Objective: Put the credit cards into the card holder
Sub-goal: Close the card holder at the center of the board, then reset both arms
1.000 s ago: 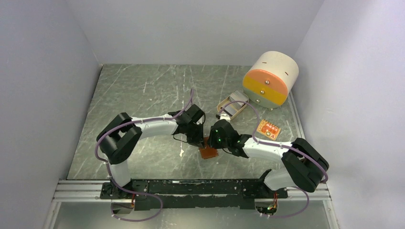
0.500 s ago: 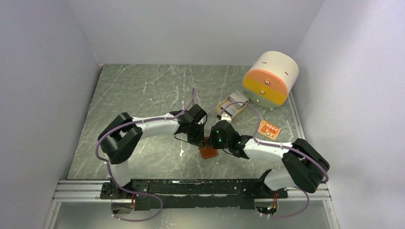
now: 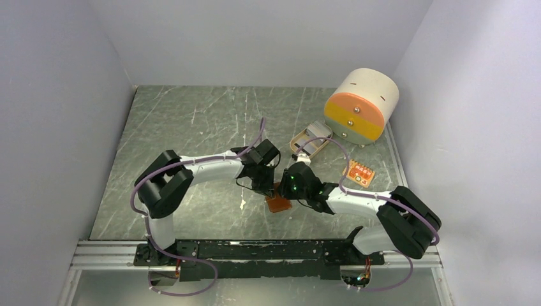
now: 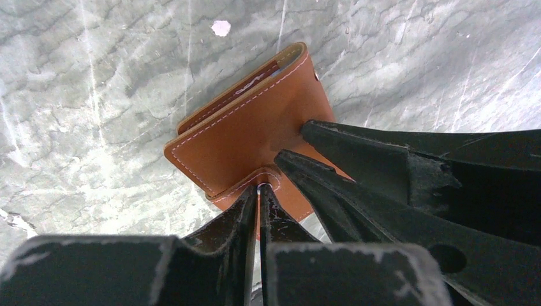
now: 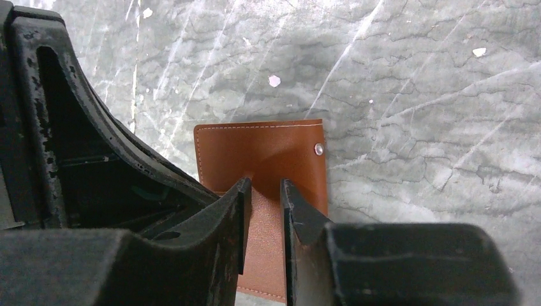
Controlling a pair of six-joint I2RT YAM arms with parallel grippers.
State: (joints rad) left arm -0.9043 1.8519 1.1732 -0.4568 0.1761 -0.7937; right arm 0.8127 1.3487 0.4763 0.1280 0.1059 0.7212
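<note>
The brown leather card holder lies on the marble table between both grippers. In the left wrist view the card holder is folded, and my left gripper is shut on its small snap tab. My right gripper is open by a narrow gap, its fingertips resting on the card holder's top face, with a metal stud at its corner. The pale credit cards lie as a short stack in a tan dish, behind the right gripper. The left gripper is just left of it.
The tan oval dish sits behind the grippers. A cream-and-orange drum-shaped drawer box stands at the back right. A small orange patterned object lies behind the right arm. Grey walls enclose the table on three sides.
Both arms have shifted only slightly. The card holder stays in the same spot with both grippers still on it.
</note>
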